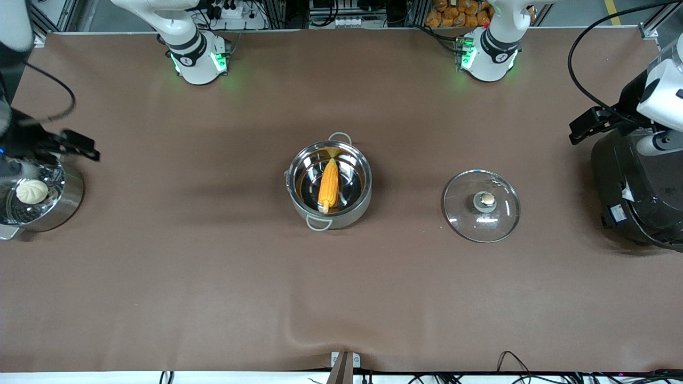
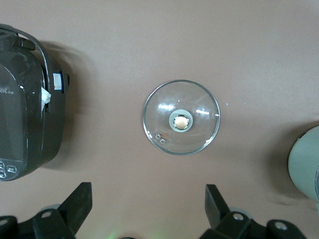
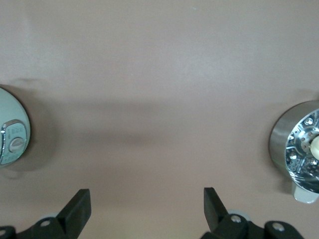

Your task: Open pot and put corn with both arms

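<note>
The steel pot (image 1: 348, 215) stands open in the middle of the table. The yellow-orange corn (image 1: 328, 185) lies inside it. The glass lid (image 1: 496, 218) with its copper knob (image 1: 486, 199) lies flat on the table beside the pot, toward the left arm's end. It also shows in the left wrist view (image 2: 199, 102). My left gripper (image 1: 587, 127) is open and empty, up beside the black cooker; its own view (image 2: 148, 199) shows the fingers wide apart. My right gripper (image 1: 80, 145) is open and empty over the steamer pot's edge, its fingers spread in its own view (image 3: 145, 204). The pot's edge shows in both wrist views (image 2: 305, 162) (image 3: 11, 127).
A big black cooker (image 1: 637, 197) stands at the left arm's end of the table and shows in the left wrist view (image 2: 25, 104). A steel steamer pot (image 1: 66, 197) with a white bun (image 1: 32, 191) stands at the right arm's end and shows in the right wrist view (image 3: 286, 144).
</note>
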Motion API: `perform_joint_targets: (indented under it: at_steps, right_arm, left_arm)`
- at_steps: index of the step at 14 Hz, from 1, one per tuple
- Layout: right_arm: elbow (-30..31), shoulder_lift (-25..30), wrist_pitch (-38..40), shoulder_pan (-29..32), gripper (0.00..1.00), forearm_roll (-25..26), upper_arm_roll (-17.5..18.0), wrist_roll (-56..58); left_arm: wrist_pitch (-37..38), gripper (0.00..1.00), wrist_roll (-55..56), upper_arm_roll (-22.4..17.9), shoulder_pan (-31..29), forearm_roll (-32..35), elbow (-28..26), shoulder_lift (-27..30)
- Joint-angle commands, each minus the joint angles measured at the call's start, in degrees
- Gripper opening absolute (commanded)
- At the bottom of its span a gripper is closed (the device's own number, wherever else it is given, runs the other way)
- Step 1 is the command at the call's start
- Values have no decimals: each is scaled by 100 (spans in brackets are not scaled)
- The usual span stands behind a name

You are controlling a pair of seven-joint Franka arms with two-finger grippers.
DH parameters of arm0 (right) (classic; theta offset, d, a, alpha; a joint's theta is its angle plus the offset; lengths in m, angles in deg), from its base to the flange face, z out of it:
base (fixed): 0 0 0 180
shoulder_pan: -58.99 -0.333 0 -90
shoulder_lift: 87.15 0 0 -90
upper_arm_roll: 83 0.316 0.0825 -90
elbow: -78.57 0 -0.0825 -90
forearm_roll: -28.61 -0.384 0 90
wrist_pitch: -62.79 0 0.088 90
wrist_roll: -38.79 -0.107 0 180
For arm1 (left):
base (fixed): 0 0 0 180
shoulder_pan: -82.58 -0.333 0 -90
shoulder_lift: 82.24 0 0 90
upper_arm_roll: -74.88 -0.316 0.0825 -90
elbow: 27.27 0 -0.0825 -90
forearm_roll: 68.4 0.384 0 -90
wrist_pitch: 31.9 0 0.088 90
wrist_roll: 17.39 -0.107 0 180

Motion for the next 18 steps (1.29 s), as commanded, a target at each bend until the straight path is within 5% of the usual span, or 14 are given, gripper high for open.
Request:
perform_joint_targets:
  at_steps: [1,18]
  right_arm:
    - [219,376,-40,42,100,57,178,-477]
    - [-142,359,153,121,100,57,178,-461]
  left_arm:
    - [-60,100,-256,0,-63,-110,-197,220]
    - [169,100,-678,9,-11,-269,-153,282]
